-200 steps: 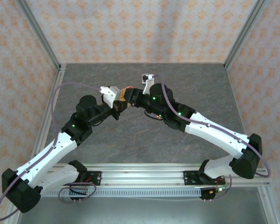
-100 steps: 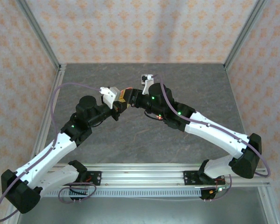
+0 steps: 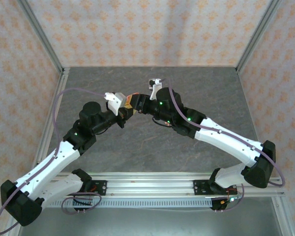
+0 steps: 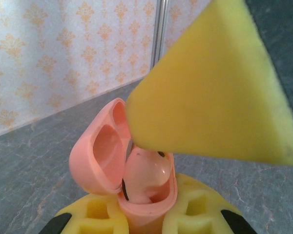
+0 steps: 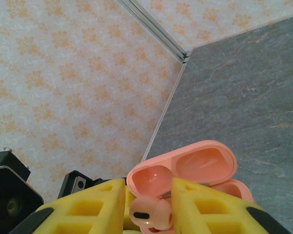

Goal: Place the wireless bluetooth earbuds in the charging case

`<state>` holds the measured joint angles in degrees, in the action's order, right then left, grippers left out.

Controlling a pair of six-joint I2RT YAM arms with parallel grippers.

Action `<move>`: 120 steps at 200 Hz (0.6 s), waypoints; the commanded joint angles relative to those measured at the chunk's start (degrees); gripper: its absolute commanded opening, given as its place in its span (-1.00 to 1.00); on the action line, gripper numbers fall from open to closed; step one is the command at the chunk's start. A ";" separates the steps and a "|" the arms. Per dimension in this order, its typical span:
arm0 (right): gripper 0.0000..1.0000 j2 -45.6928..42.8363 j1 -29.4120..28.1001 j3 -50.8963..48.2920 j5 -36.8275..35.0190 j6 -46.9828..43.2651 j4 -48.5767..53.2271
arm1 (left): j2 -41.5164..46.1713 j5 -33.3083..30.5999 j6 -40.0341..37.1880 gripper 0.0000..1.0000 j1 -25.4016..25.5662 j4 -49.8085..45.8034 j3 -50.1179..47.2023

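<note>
I find the left jaws pressed together on the base of a coral-red, pebble-shaped plastic charging case [image 4: 95,156]. Their yellow foam pads [image 4: 97,212] flank it on both sides. The case is held clear of the grey marbled surface [image 3: 206,93], near the middle of the workspace, and its lid is hinged open.

The right jaws are part open, with a small coral-red plastic earbud [image 5: 150,212] between their own yellow pads [image 5: 88,209]. From the right wrist, the bud's dark-tipped end faces the camera, and the open case [image 5: 205,163] sits directly behind it.

From the left wrist, the earbud [image 4: 146,170] has its lower part inside the case base and its upper part under one right pad [image 4: 210,87] — I cannot tell whether it is fully seated.

From above, the two arms meet tip to tip over the case [image 3: 130,101].
</note>
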<state>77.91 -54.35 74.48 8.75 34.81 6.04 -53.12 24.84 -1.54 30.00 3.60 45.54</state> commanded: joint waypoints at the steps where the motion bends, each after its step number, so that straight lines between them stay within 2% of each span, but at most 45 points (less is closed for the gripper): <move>1: -0.36 -0.16 -0.12 -0.59 -0.46 -0.92 4.27 | 2.76 0.65 -0.83 -1.00 0.32 6.14 0.83; 67: -0.28 -0.17 -0.14 -0.15 0.02 -0.30 5.83 | 3.09 0.87 -2.25 -1.00 0.34 5.59 0.03; 120: -0.26 -4.47 -0.14 1.43 1.10 -0.41 7.86 | 6.66 3.10 -9.46 -1.00 0.32 8.99 -4.97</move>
<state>76.71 -54.46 74.48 9.61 34.83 9.34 -49.63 25.45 -6.15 30.02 5.30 41.67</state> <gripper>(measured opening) 0.364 0.133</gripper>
